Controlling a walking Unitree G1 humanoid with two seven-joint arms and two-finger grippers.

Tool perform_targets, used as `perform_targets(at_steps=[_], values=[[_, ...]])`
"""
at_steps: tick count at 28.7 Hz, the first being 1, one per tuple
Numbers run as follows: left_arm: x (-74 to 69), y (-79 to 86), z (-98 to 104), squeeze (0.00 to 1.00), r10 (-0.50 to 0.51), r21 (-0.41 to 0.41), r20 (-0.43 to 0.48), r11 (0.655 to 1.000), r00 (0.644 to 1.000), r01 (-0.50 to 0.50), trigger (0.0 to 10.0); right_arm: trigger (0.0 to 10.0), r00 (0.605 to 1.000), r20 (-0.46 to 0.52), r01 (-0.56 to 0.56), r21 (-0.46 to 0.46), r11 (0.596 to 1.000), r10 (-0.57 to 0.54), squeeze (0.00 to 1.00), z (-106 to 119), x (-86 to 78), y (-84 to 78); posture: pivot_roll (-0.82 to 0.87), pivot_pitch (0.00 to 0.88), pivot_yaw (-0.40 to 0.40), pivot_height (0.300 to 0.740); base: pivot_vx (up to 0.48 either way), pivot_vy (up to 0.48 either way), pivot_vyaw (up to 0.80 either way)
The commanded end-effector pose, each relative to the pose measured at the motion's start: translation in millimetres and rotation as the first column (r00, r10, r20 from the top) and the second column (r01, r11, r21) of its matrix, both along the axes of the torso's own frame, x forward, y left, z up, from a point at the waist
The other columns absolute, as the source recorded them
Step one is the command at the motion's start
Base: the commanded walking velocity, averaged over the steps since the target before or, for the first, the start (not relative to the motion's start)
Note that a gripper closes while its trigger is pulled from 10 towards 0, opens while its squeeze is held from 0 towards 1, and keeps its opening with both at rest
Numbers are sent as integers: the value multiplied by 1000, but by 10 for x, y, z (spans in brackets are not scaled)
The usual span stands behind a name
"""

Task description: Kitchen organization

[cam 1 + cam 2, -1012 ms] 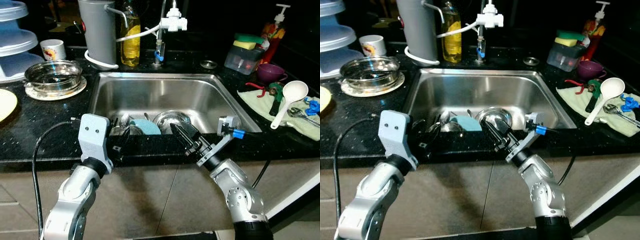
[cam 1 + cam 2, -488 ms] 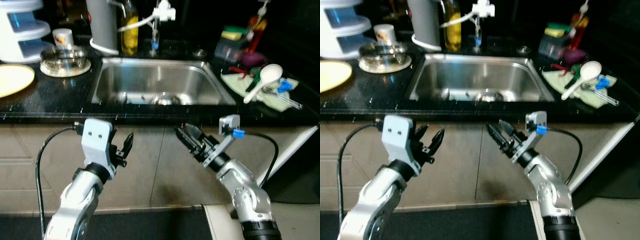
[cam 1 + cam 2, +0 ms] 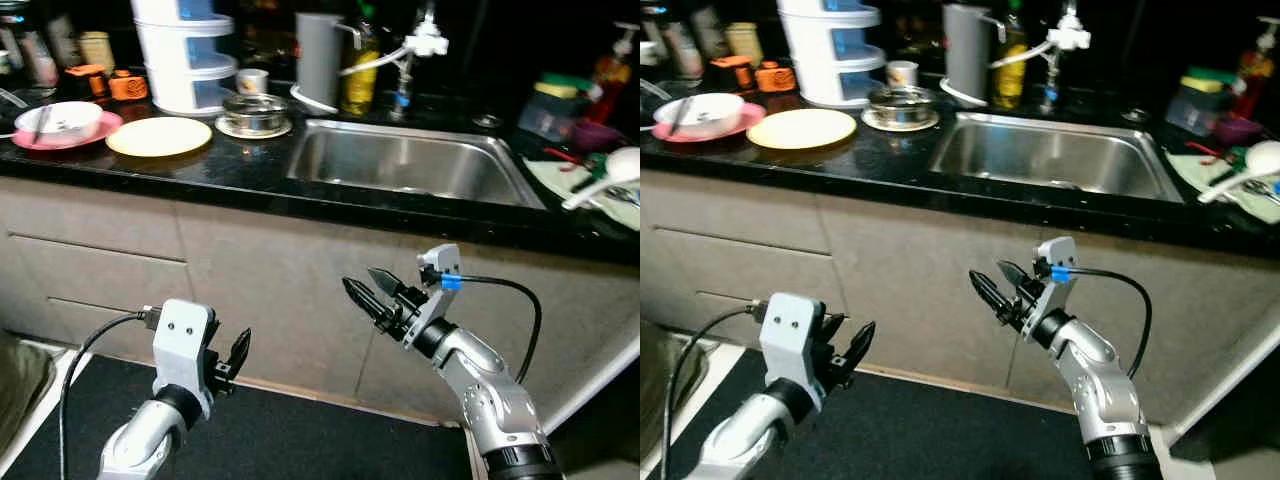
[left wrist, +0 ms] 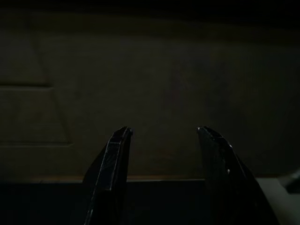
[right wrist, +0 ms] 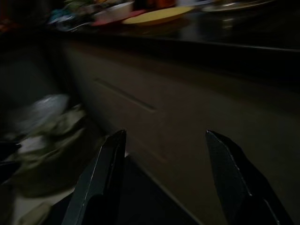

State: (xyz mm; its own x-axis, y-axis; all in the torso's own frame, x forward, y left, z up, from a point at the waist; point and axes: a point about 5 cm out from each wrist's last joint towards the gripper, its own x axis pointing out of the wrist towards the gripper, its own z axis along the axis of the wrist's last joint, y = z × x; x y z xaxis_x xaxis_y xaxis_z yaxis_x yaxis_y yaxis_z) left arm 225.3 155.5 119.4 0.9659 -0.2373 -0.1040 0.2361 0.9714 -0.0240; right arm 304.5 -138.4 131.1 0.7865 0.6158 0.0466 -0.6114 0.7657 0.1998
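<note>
Steel sink [image 3: 400,165], glossy black stone counter [image 3: 230,175].

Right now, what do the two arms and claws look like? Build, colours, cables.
Both arms are silver with rounded jointed segments and black collars at the wrist. Each ends in a pale grey camera block, with two long black tapered fingers on each claw: left claw, right claw. A black cable loops from the left block; the right block carries a blue connector with a black cable arcing back to the forearm.

A home kitchen: a black stone tabletop [image 3: 230,170] above grey cabinet fronts [image 3: 260,290] carries a stainless steel sink [image 3: 410,165], a white tap [image 3: 428,42], a round yellow plate [image 3: 158,137] and dish soap bottles [image 3: 360,70].
</note>
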Motion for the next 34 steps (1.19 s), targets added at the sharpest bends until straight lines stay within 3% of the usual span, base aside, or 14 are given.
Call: perform_targets(at_steps=[1,10,18,24,34], values=[[8,-10,-11,0,-7,-24,6,1000,1000,7,10000,10000,1000,15,-10,-19,1000,10,0,7,-2,4,88,0,-97,740,0,0,800],[9,26,-55,0,13,-68,-9,998,1000,-13,10000,10000,1000,14,-21,-40,999,22,0,-24,-5,35,92,0,-99,740,0,0,800],[28,76,-90,0,54,-126,-13,991,998,-55,10000,10000,999,-13,-47,-79,996,46,0,-160,-36,156,101,0,-106,740,0,0,800],[48,97,-95,0,63,-173,-7,983,998,-63,10000,10000,1000,-8,-28,-83,996,28,0,-158,-3,140,106,0,-112,740,0,0,800],[59,88,-63,0,38,-209,25,977,999,-32,10000,10000,999,27,-29,-89,996,31,0,-106,14,167,107,0,-108,740,396,0,0]])
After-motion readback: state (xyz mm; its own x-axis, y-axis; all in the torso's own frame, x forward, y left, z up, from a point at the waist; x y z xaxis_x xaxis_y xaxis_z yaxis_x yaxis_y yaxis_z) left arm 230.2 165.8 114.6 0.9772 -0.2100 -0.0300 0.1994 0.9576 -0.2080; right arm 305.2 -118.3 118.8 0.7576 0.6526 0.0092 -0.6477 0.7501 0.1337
